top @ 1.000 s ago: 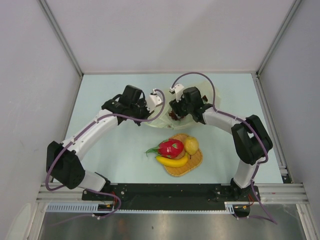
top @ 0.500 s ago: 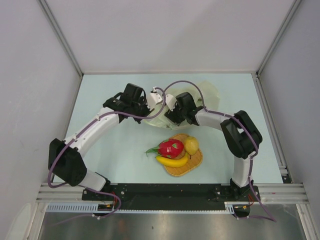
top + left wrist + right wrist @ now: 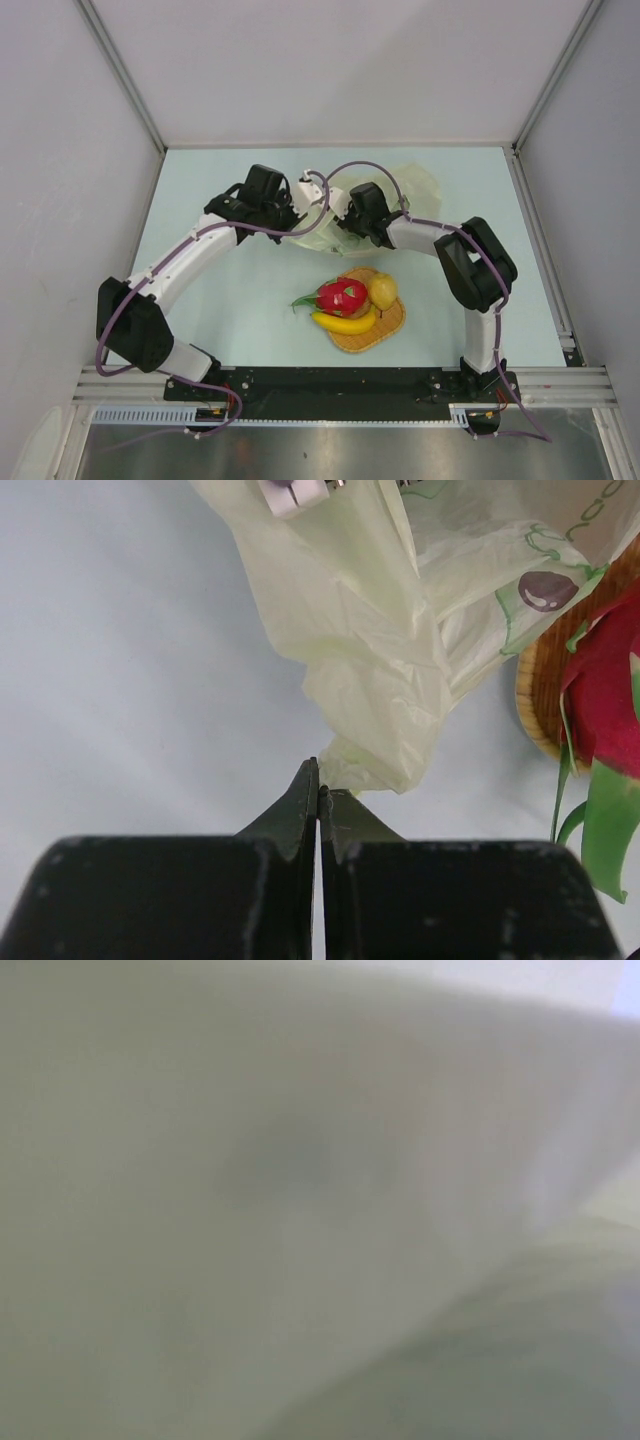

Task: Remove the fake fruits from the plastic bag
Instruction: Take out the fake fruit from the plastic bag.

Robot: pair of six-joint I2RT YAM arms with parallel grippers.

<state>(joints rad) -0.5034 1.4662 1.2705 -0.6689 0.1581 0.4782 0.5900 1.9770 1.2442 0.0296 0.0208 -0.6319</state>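
The left gripper (image 3: 319,785) is pinched tight on a fold of the plastic bag (image 3: 370,630), which lies bunched on the tabletop (image 3: 220,300) just behind the woven mat (image 3: 388,330). The right gripper (image 3: 342,226) is pushed into the bag there, and I cannot tell how wide it stands. On the mat rest the dragon fruit (image 3: 341,295), lemon (image 3: 383,291) and banana (image 3: 345,322).

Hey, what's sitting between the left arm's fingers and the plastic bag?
Nothing. In the left wrist view the left fingers are shut right on a bunched corner of the plastic bag, with no gap.
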